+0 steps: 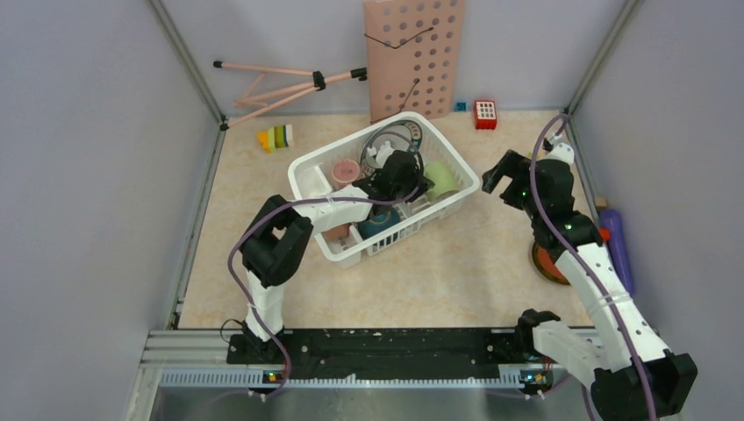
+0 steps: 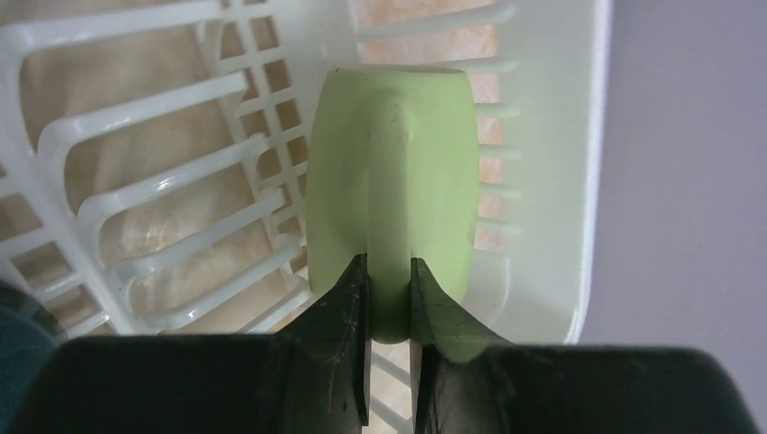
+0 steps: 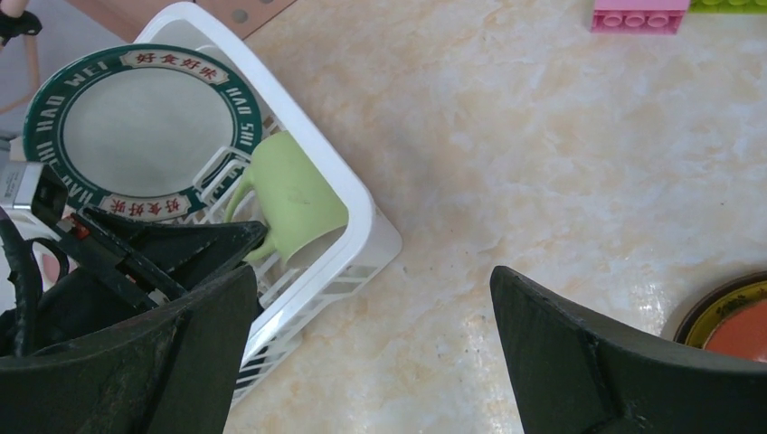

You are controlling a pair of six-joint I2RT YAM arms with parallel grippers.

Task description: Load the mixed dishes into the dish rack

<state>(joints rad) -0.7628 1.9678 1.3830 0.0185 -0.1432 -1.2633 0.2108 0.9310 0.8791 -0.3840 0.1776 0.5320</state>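
Beige table [image 1: 456, 263] holds the white dish rack [image 1: 415, 222]. Inside its corner, the left gripper [image 2: 389, 280] pinches the handle of the green mug [image 2: 393, 172]. The right gripper [image 3: 373, 271] hangs wide open, holding nothing. I think the mug is being settled; next, let go gently.

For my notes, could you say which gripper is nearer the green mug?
Left. The left gripper grips the green mug by its handle; the right gripper hangs open outside the rack.
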